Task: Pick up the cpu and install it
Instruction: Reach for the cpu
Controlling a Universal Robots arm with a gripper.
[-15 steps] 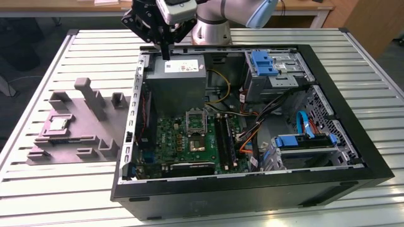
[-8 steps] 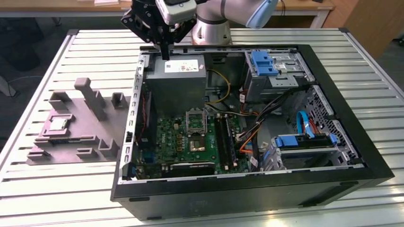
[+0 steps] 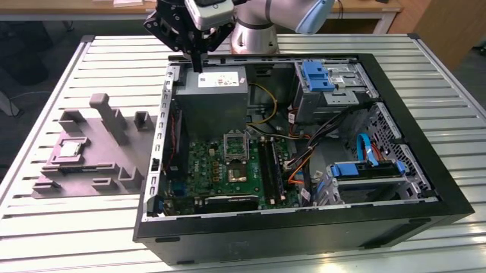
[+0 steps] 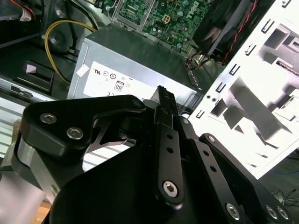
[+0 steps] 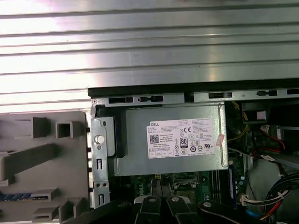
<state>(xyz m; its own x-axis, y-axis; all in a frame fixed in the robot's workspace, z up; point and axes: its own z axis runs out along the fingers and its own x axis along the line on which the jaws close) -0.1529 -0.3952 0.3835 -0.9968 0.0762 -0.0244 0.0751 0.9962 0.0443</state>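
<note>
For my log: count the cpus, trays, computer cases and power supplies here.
cpu: 1
tray: 1
case: 1
power supply: 1
Total: 4

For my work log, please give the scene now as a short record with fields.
cpu: lies on the grey tray, at the exterior view's left of the computer case
gripper: shut, holding nothing, above the power supply at the case's edge
task state: cpu not yet picked up
</note>
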